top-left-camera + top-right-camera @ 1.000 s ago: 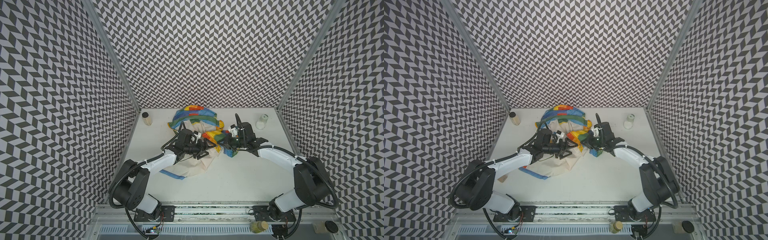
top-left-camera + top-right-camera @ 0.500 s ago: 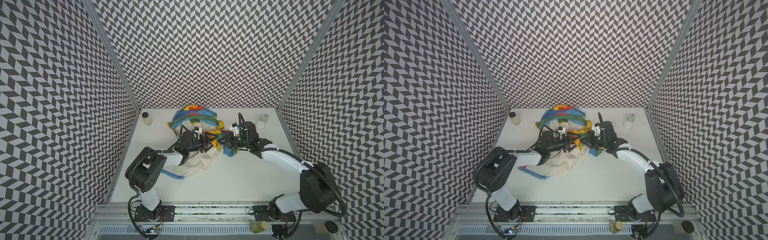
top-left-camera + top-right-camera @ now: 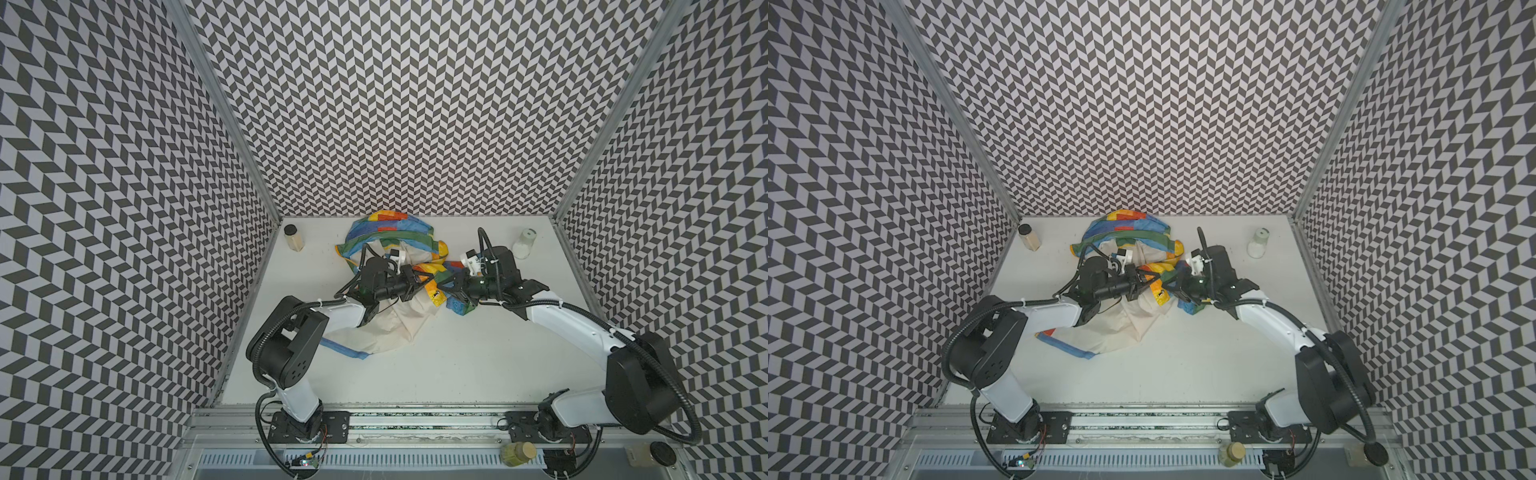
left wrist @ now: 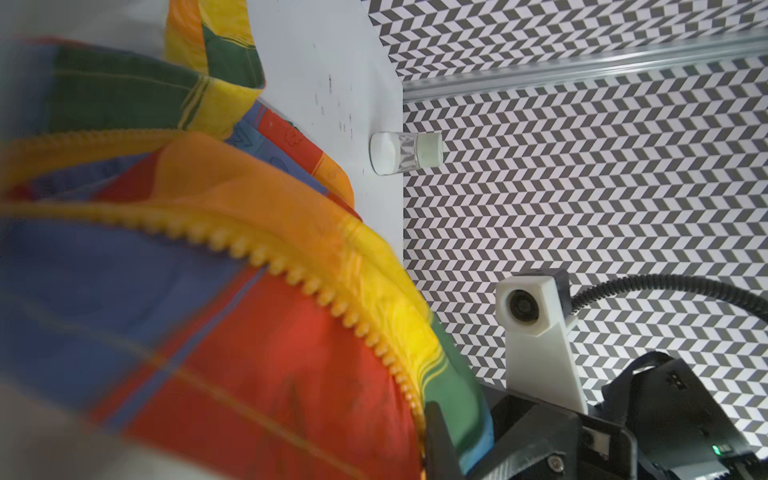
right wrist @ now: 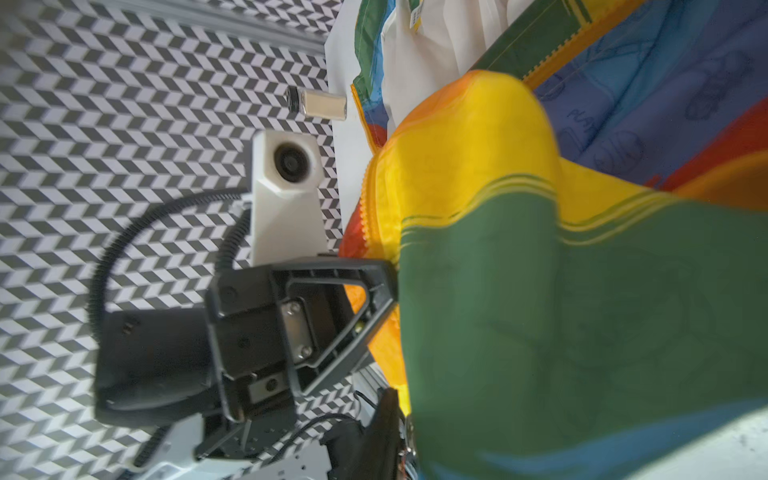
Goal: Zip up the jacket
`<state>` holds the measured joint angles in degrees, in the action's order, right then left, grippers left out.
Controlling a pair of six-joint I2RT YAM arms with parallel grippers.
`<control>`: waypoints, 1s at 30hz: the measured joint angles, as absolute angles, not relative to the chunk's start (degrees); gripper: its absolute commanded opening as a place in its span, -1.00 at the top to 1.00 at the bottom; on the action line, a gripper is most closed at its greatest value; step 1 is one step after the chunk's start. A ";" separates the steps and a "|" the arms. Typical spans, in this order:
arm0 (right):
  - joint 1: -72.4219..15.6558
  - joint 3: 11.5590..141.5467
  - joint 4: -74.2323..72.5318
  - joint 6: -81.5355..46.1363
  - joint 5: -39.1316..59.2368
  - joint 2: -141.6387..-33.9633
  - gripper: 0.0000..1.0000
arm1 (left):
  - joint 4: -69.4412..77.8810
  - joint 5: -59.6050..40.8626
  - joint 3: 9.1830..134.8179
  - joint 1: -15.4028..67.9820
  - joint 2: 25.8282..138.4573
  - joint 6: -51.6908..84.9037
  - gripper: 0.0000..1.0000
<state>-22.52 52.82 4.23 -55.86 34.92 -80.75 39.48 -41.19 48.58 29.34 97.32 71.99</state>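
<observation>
Take the table as a clock with the arm bases at six. The jacket lies bunched from the middle up toward twelve, as both top views show. Its striped outside, in blue, green, yellow, orange and red, is heaped at the far end. The cream lining spills out toward seven and ends in a blue cuff. The front is not zipped. In the left wrist view the zipper is two separate rows of orange-yellow teeth, the nearer running along a raised fold.

The two arms meet near the centre, nose to nose. The left gripper reaches in from about eight, its fingers drawn tight together on an orange-yellow fold of the jacket. The right wrist view shows their tips sunk in the cloth. The right gripper reaches in from about four, just beside the left one. Green and blue cloth lies against one finger, but I cannot tell whether its fingers pinch that cloth or stand loose.

A bottle with a dark cap stands at about ten. A white bottle stands at about two. Both are apart from the jacket.
</observation>
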 measured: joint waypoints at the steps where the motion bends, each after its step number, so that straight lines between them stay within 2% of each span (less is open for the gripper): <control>1: -22.20 52.38 4.78 -55.31 34.94 -80.03 -0.07 | 37.58 -41.23 49.60 29.36 96.88 70.94 1.00; 3: -21.04 51.09 6.57 -53.93 34.85 -77.62 -0.26 | 33.36 -41.47 51.64 29.39 95.77 68.38 1.00; 5: -19.84 50.15 9.26 -52.27 34.00 -74.46 -0.30 | 29.67 -41.60 53.54 29.63 94.89 65.87 1.00; 11: -19.53 48.16 11.14 -51.75 32.91 -65.19 0.08 | 21.43 -41.80 57.98 31.44 94.32 60.05 1.00; 15: -24.05 46.17 7.75 -54.63 32.62 -64.73 0.21 | 19.94 -42.00 58.13 32.16 94.32 59.31 1.00; 20: -29.89 47.11 7.35 -55.09 30.94 -67.83 0.29 | 17.21 -42.00 58.83 32.38 94.32 58.61 1.00; 24: -30.59 48.01 5.96 -54.96 30.15 -71.05 0.36 | 16.12 -42.00 59.86 32.73 94.32 58.54 1.00; 30: -30.59 48.31 6.33 -53.23 27.24 -74.08 0.31 | 15.40 -42.11 59.92 33.10 94.28 59.16 1.00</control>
